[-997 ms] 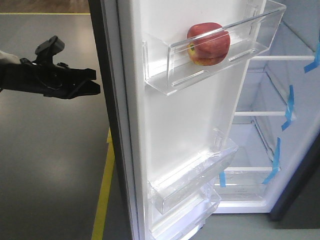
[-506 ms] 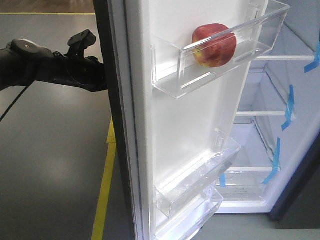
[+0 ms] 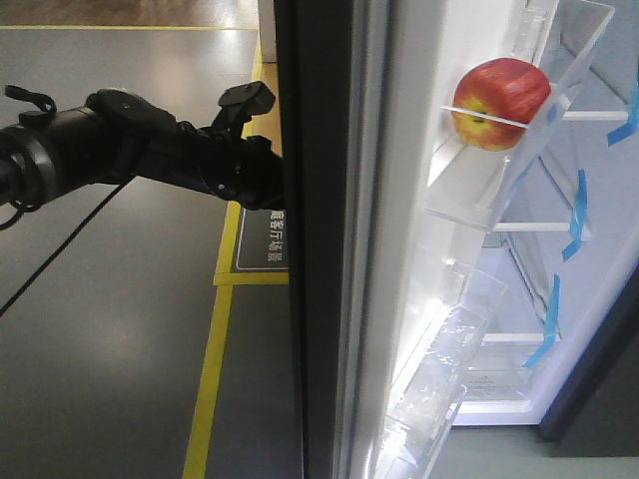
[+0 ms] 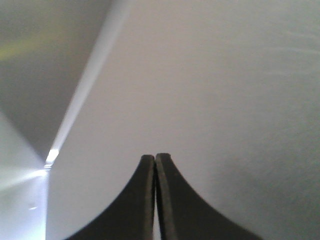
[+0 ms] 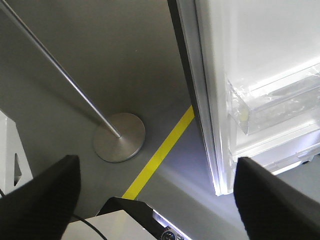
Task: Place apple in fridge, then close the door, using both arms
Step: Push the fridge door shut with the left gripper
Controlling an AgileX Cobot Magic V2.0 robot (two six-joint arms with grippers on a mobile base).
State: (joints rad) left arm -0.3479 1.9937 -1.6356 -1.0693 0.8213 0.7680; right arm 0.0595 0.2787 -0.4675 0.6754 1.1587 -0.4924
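left wrist view shows the left gripper [image 4: 155, 159] pinched together against the door [image 3: 315, 299]; push steadily, not sharply, so the apple [image 3: 499, 103] in the upper door bin [image 3: 461, 192] doesn't roll; right gripper [image 5: 157, 162] hangs spread.

A robot test hall or lab, not a home. The smooth grey floor [image 3: 110, 379] carries yellow lane lines [image 3: 208, 379] and a dark printed floor label [image 3: 263, 239]. A tall white-lined fridge [image 3: 604, 289] stands directly on this floor, its shelves marked with blue tape strips [image 3: 577, 215]. A bare metal pole on a round disc base [image 5: 119, 136] stands nearby, and a black robot arm [image 3: 120, 150] reaches in.
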